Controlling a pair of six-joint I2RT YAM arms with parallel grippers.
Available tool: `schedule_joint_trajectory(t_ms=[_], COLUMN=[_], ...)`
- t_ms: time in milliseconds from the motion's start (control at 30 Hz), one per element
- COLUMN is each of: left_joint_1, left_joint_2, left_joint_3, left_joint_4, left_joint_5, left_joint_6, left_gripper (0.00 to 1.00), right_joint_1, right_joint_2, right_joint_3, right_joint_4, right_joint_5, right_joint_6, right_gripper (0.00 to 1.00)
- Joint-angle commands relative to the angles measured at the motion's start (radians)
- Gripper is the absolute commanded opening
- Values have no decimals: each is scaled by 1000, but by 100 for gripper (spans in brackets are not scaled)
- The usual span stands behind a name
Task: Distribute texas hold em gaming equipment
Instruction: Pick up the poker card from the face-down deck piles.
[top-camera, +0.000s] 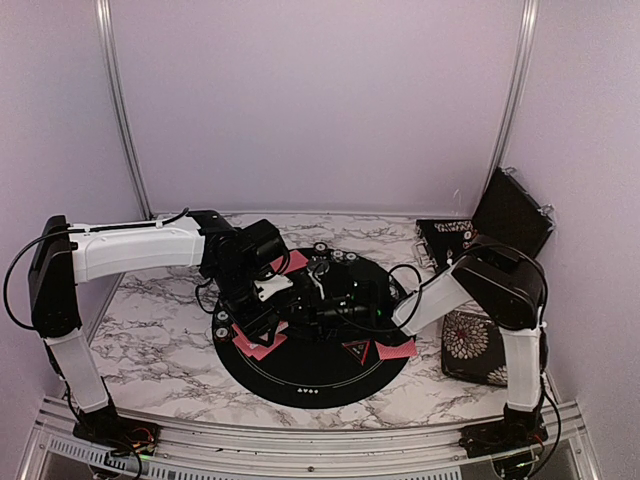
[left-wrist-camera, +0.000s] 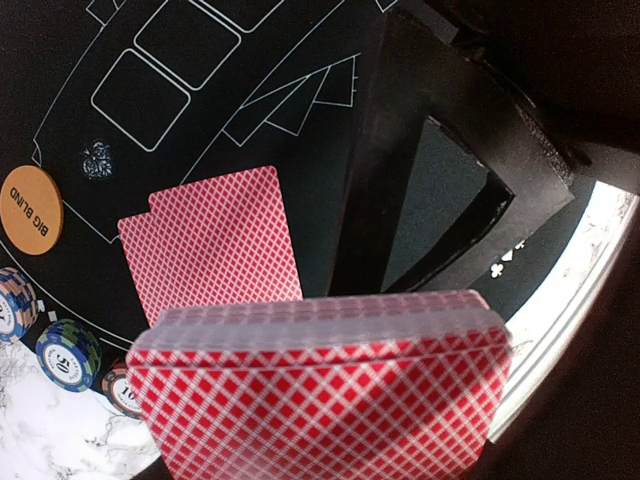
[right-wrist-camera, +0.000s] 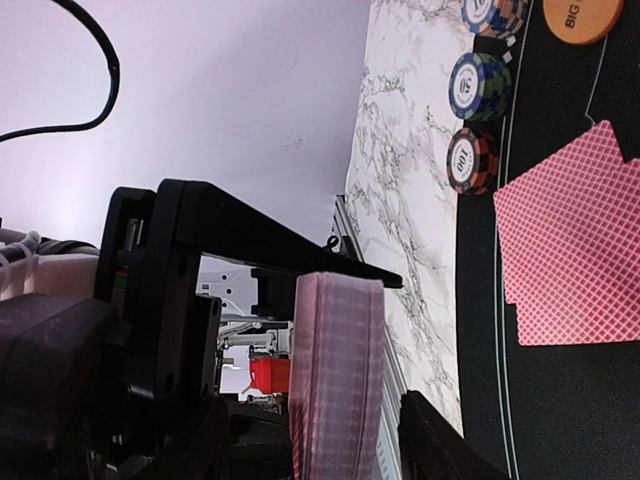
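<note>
My left gripper (top-camera: 268, 300) is shut on a deck of pink-red-backed cards (left-wrist-camera: 320, 400) and holds it on edge above the left of the mat. My right gripper (top-camera: 325, 300) meets it from the right; its open jaws stand on either side of the deck (right-wrist-camera: 338, 380), and I cannot tell if they touch it. Two cards (left-wrist-camera: 210, 245) lie face down on the mat beside the orange big blind button (left-wrist-camera: 30, 210) and striped chip stacks (left-wrist-camera: 68, 352). More cards (top-camera: 395, 348) lie near a black triangle marker (top-camera: 357, 350).
The round black mat (top-camera: 310, 385) lies on the marble table (top-camera: 160, 320). The black floral case (top-camera: 470, 345) lies open at the right, its lid (top-camera: 510, 210) against the wall. More chips (top-camera: 335, 255) sit at the mat's far edge.
</note>
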Motion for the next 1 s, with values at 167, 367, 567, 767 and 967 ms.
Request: schedule_joint_trajectory(t_ms=[167,367,567,767,967], left_joint_1=[2,2,2,2,2], left_joint_2=[-32,-35,-36,-38,-41], left_joint_3=[-1,-3,-3,-6,-7], left_joint_4=[-12,-11,-10,-9,-8], left_joint_5=[16,16,14,18,18], left_joint_6=[10,8,8,8,9], left_gripper=[55,55,55,55,55], right_joint_1=[12,11,10,2,-10], right_joint_2=[31,32,27,10,-17], right_joint_3=[28,31,29,22,7], right_joint_4=[21,-8,-42,-94,-137], right_joint_5=[11,20,29,44,61], right_joint_6=[8,-6,-27,-56,-85], right_gripper=[49,43,40,37,34])
